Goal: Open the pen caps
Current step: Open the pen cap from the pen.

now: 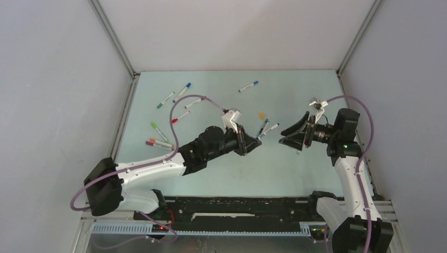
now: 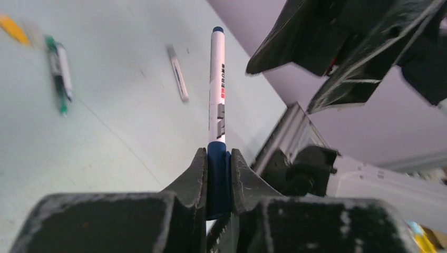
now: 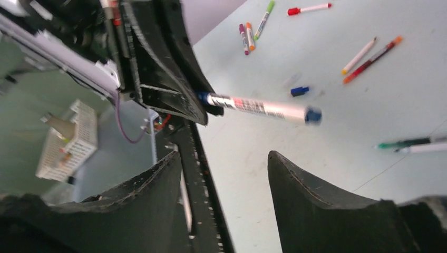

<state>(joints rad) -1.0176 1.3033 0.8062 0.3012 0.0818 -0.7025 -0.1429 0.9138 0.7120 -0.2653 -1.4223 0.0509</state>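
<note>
Pen cap (image 2: pixel 217 179) clamped in left tool (image 2: pixel 217 154) (clear from left wrist), right tool (image 3: pixel 224 158) agape

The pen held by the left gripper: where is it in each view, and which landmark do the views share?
Top external: pen centre, between left gripper and right gripper.
Left wrist: centre, upright, clamped in left gripper.
Right wrist: centre, level, above the open fingers.
Shared landmark: right gripper, open, facing the pen's free end.

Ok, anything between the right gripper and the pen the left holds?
Nothing. In the right wrist view only air separates the open right gripper from the pen.
</note>
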